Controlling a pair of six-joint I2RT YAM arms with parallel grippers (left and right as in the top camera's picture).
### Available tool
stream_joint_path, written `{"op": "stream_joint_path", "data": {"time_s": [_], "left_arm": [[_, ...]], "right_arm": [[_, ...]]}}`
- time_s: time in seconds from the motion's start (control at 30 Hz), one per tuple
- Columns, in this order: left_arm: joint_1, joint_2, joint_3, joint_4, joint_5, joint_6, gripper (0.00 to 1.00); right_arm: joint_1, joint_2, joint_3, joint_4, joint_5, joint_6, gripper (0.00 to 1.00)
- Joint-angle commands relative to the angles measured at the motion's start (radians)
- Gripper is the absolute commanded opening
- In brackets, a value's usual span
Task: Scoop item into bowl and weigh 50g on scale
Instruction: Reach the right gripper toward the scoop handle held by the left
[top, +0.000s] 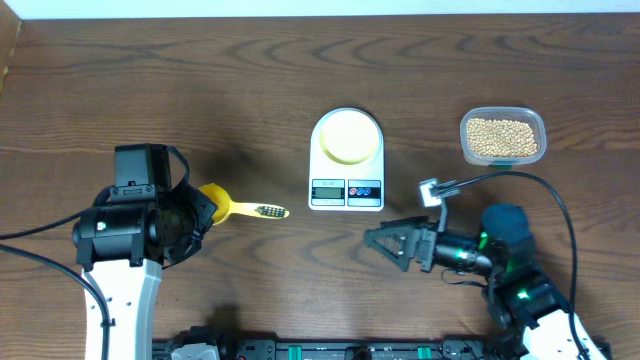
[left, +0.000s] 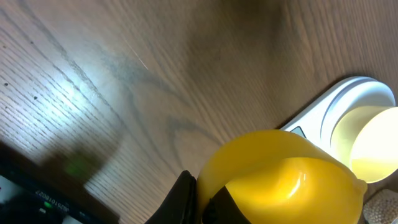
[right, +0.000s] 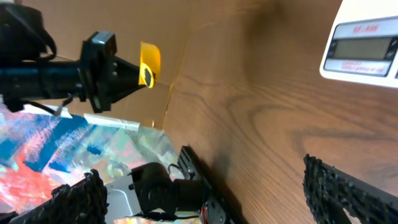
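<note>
The pale cream bowl (top: 347, 136) sits on the white scale (top: 346, 193) at the table's middle; both also show in the left wrist view, bowl (left: 367, 143) on scale (left: 348, 93). The tan beans (top: 502, 137) fill a clear tub at the back right. My left gripper (top: 198, 213) is shut on the wide end of a yellow scoop (top: 225, 206), whose narrow end points right toward the scale. Up close, the scoop (left: 280, 168) presses against the left gripper (left: 202, 199). My right gripper (top: 385, 243) stands wide open and empty in front of the scale, with bare wood showing between the right gripper's (right: 200, 171) fingers.
The clear tub (top: 535, 125) stands right of the scale. A cable (top: 480, 180) runs from the right arm (top: 505, 265) past the tub. The scale's display (right: 367, 46) faces the table's front edge. The left arm (right: 62, 68) appears in the right wrist view.
</note>
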Motion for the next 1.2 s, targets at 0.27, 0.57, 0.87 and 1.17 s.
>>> {"op": "stream_joint_path", "data": {"time_s": [0.27, 0.57, 0.87, 1.17], "left_arm": [[-0.006, 0.001, -0.013, -0.009, 0.103, -0.026, 0.07], [-0.181, 0.007, -0.063, 0.018, 0.102, -0.078, 0.07], [-0.324, 0.055, -0.063, 0.088, 0.097, -0.126, 0.07], [-0.407, 0.158, -0.063, 0.118, 0.098, -0.126, 0.07]], "right_arm": [[0.251, 0.089, 0.016, 0.178, 0.306, 0.117, 0.99], [0.358, 0.320, 0.015, 0.467, 0.375, 0.219, 0.92], [0.393, 0.380, 0.016, 0.583, 0.375, 0.252, 0.80], [0.395, 0.380, 0.016, 0.586, 0.372, 0.301, 0.56]]}}
